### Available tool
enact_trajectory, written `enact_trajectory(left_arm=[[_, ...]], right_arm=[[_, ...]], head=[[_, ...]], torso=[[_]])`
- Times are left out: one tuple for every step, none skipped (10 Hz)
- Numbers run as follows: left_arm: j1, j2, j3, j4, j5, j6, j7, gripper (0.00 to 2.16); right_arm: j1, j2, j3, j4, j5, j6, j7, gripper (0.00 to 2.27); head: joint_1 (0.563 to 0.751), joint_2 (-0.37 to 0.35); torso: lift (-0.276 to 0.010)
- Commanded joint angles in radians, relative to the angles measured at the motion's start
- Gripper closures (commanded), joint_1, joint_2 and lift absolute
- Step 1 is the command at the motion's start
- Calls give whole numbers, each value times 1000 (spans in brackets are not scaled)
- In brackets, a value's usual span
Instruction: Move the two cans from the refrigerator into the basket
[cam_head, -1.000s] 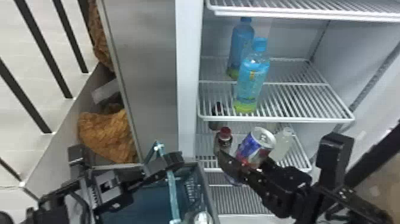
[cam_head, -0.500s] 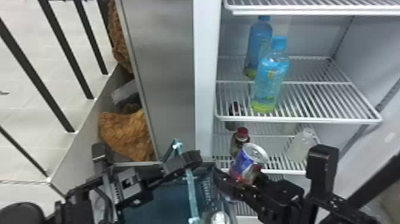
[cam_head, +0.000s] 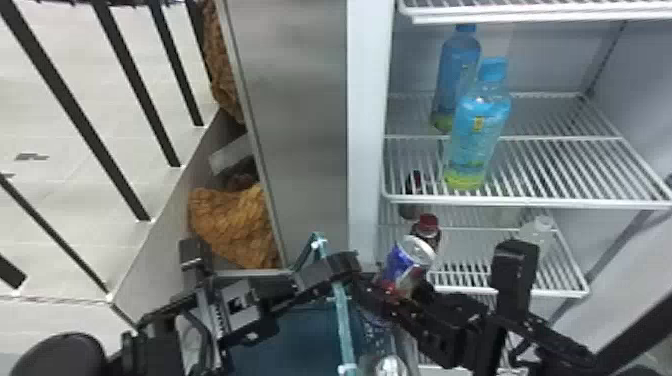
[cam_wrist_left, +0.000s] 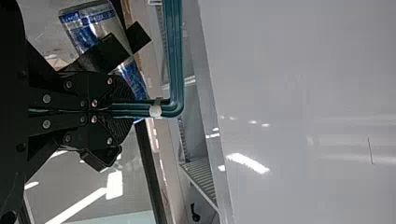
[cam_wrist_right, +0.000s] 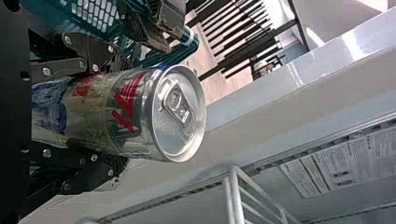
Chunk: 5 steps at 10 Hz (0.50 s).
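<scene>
Can in right gripper (cam_head: 400, 286): blue, silver and red print, one wide red mark, lettering too small to read; pull-tab top (cam_wrist_right: 180, 112) still sealed in the right wrist view. Printed notice (cam_wrist_right: 336, 172) on refrigerator (cam_head: 367, 150) inner wall, dense lines, not legible. Two blue-capped bottles (cam_head: 480, 125) with blue-green labels, small yellow patch on the front one, text unreadable. Counts: one can (cam_head: 407, 257) held; one silver round end (cam_head: 390, 367) at the bottom edge of the head view, inside the basket, looks like a can top; on the lower shelf at least three bottles, one red-capped (cam_head: 427, 225), one dark (cam_head: 412, 187) behind it, one pale with a white cap (cam_head: 542, 227). Blue-capped pair stands on the upper shelf (cam_head: 530, 200), toward its left edge, front one near the front edge; red-capped one by the lower shelf's left edge, pale one toward its right edge. Basket (cam_head: 295, 345): teal, mesh-sided, outside the refrigerator, to the left of its shelves. Left gripper (cam_head: 342, 267) closed tight on the basket's teal handle (cam_wrist_left: 175, 60), pads pressed together around the rods. Right gripper parted just to the can's width, one finger each side, can tilted, top end sticking out, beside the basket's right edge, in front of the lower shelf
</scene>
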Motion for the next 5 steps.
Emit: enact_trajectory(left_arm=[[0,0,0,0,0,0,0,1197],[0,0,0,0,0,0,0,1197],[0,0,0,0,0,0,0,1197],[0,0,0,0,0,0,0,1197],[0,0,0,0,0,0,0,1197]], right_arm=[[-18,1,25,20,-20,-8,11,1263],[-25,-1,33,30,-26,-11,31,935],[-30,-1,35,40,-32,-11,40,394],[-27,-1,35,45,-40,-11,44,48],[-25,-1,29,45,-42,-11,46,81]], head=[[695,78],[695,85],[695,101],[695,111],[695,114]], torso=[[-35],[-35],[-35],[-35],[-35]])
